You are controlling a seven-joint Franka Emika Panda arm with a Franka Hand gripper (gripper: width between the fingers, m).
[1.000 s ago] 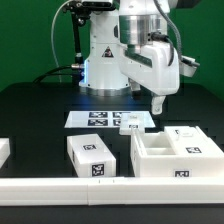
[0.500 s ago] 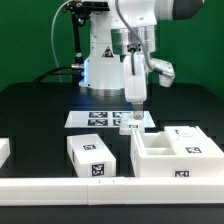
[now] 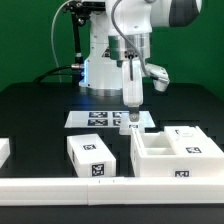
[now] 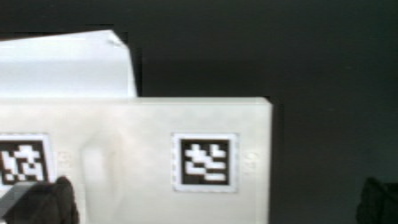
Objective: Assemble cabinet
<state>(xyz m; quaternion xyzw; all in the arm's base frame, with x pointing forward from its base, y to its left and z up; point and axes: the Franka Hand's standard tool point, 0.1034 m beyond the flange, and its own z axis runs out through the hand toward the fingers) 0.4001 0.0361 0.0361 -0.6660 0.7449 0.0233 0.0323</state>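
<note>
The cabinet, a large white box with open compartments and tags, sits at the exterior view's right front. My gripper hangs fingers-down over the right end of the marker board, behind and to the left of the cabinet. It is open and empty. In the wrist view the dark fingertips stand wide apart around the gripper's middle, above a flat white tagged surface that looks like the top of the small white piece at the marker board's right end. A plain white surface lies beyond it; I cannot tell what it is.
A small white tagged block lies left of the cabinet. Another white piece shows at the left edge. A long white rail runs along the front. The robot base stands behind the marker board.
The hand has turned about its vertical axis and shifted a little to the exterior view's left, over the marker board's right end. The parts have not moved.
</note>
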